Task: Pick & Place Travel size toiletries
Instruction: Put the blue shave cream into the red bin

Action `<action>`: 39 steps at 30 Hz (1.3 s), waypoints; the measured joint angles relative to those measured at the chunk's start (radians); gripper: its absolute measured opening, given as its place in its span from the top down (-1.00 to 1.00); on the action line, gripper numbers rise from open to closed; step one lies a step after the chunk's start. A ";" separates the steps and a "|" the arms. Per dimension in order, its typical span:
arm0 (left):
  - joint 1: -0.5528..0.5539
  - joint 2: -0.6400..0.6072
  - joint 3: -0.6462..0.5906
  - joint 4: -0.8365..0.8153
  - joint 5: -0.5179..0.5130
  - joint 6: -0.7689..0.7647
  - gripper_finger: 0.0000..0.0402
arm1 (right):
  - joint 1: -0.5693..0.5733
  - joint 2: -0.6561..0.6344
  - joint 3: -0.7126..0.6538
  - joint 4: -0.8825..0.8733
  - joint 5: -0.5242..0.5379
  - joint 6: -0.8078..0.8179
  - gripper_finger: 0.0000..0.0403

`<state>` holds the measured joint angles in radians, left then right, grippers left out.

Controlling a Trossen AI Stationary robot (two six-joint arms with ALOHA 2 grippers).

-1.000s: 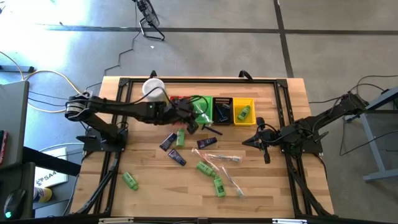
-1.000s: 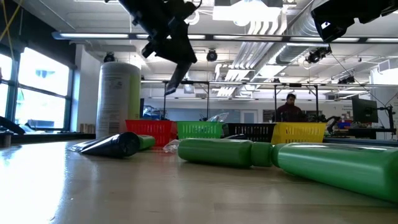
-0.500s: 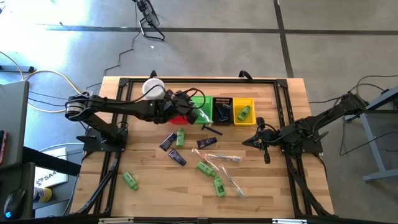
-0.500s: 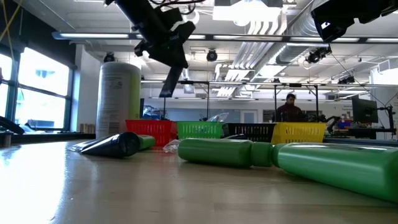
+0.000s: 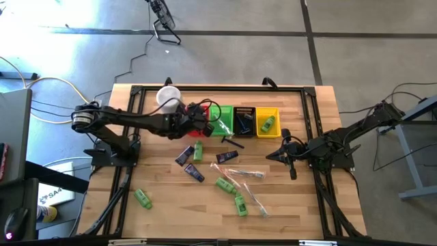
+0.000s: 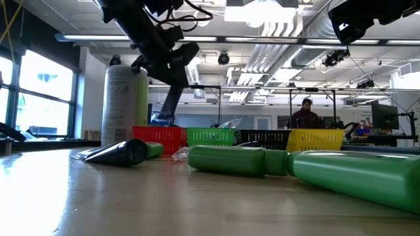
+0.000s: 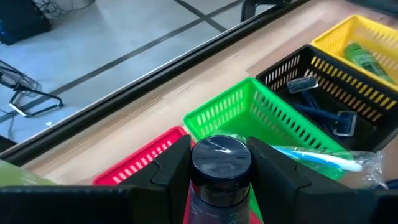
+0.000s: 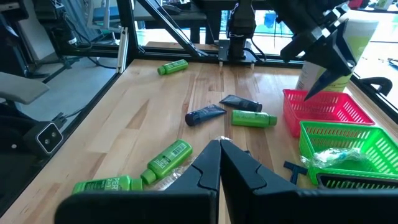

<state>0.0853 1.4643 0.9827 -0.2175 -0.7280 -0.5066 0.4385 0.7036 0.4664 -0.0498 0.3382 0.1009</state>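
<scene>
The left gripper (image 5: 202,117) hangs over the red basket (image 5: 198,129), at 11 o'clock from table centre, clamped on a dark tube (image 7: 221,177). The right gripper (image 8: 219,163) rests closed and empty at 3 o'clock.

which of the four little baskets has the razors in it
The black plastic mesh basket, between the green basket and the yellow one; blue razors lie inside it.

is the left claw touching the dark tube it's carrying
Touching. The left wrist view shows the left claw with a finger pressed against each side of the dark tube, above the red basket.
</scene>
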 joint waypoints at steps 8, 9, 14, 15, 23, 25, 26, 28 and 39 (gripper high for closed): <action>0.000 0.050 -0.027 0.042 -0.047 -0.002 0.31 | 0.000 0.000 0.000 -0.002 0.000 0.000 0.99; 0.000 0.054 -0.031 0.028 -0.049 -0.002 0.31 | 0.000 0.000 0.000 -0.002 0.000 0.000 0.99; 0.000 0.113 -0.030 0.066 -0.060 0.002 0.31 | 0.000 -0.001 0.000 -0.006 0.000 0.000 0.99; 0.000 0.126 -0.028 0.083 -0.059 0.002 0.31 | 0.000 0.000 0.000 -0.007 0.000 0.000 0.99; 0.000 0.146 -0.028 0.091 -0.063 0.004 0.31 | 0.000 0.000 0.000 -0.011 0.000 0.000 0.99; 0.000 0.146 -0.028 0.088 -0.063 0.004 0.31 | 0.000 0.000 0.000 -0.010 0.000 0.000 0.99; 0.000 0.146 -0.028 0.088 -0.063 0.004 0.31 | 0.000 0.000 0.000 -0.012 0.000 0.000 0.99; 0.000 0.146 -0.028 0.088 -0.059 0.004 0.31 | 0.000 0.000 0.000 -0.011 0.000 0.000 0.99; 0.000 0.145 -0.028 0.089 -0.039 0.004 0.15 | 0.000 0.000 0.000 -0.012 0.000 0.000 0.99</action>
<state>0.0856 1.6096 0.9550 -0.1284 -0.7666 -0.5030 0.4385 0.7033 0.4660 -0.0621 0.3382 0.1009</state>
